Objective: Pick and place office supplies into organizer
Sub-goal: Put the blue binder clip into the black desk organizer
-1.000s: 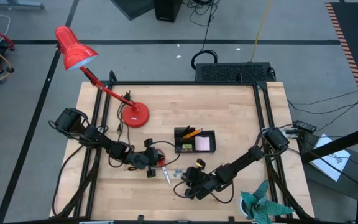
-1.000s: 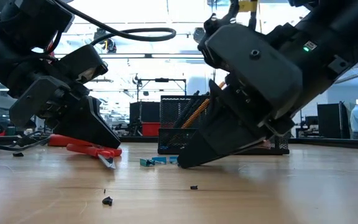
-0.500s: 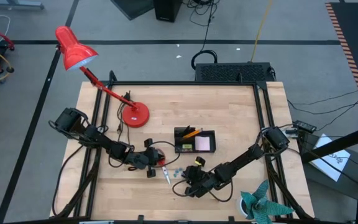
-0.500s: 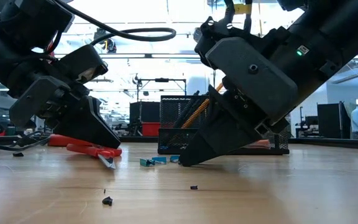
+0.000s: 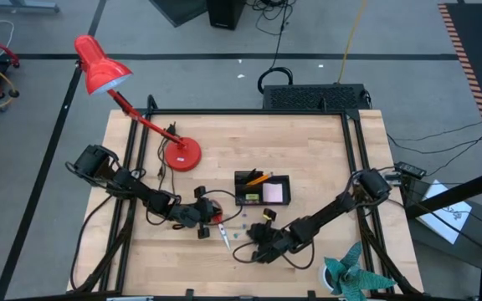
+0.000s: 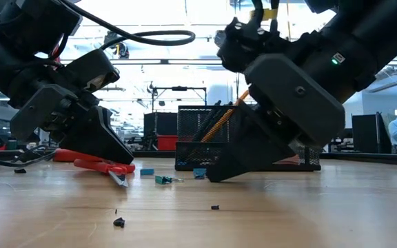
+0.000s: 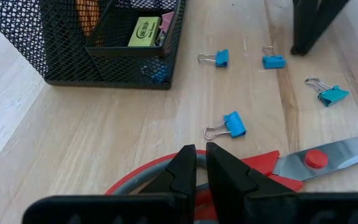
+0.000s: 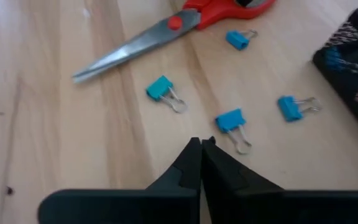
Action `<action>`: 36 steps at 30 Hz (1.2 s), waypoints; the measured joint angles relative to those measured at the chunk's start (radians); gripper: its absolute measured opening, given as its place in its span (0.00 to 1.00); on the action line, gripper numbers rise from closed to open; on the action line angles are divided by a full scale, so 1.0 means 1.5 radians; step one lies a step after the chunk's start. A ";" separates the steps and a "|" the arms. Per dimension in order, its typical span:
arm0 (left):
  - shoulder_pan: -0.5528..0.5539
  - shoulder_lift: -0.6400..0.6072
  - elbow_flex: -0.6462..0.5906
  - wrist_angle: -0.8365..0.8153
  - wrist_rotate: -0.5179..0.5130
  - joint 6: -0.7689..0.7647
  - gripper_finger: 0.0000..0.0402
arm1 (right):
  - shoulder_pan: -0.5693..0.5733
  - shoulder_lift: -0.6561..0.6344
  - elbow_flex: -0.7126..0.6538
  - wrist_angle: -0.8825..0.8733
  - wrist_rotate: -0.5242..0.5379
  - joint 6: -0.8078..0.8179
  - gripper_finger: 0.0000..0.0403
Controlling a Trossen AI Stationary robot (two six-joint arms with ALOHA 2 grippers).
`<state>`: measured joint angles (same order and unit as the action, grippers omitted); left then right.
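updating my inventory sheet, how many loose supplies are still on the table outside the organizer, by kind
blue binder clips: 4
red-handled scissors: 1
total: 5
The right wrist view shows all of them lying on the wood, apart from one another.

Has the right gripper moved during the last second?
Yes. The right gripper rose slightly, and shut empty.

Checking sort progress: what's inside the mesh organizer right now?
The mesh organizer holds an orange pencil, a pale pink note pad, a yellow-green piece and one blue clip. Its mesh walls cover the compartment bottoms, so anything lower cannot be seen.
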<state>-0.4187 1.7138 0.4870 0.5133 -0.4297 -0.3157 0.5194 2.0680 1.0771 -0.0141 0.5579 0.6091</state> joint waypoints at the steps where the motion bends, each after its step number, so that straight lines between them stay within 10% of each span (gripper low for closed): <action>1: 0.000 0.000 0.000 0.000 0.000 0.000 0.12 | 0.000 -0.004 0.000 0.000 0.004 -0.002 0.00; 12: 0.000 0.000 0.000 -0.003 0.000 -0.001 0.12 | 0.003 -0.059 -0.002 0.003 -0.008 -0.169 0.04; 23: 0.000 0.000 0.000 -0.004 0.000 -0.001 0.12 | -0.066 -0.094 -0.001 0.109 -0.265 -0.385 0.32; 36: 0.000 0.000 0.000 -0.005 0.000 0.014 0.12 | -0.145 -0.095 0.000 0.073 -0.358 -0.442 0.41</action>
<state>-0.4187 1.7138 0.4870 0.5053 -0.4297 -0.2951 0.3024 1.9259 1.0771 0.0959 0.0214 -0.0545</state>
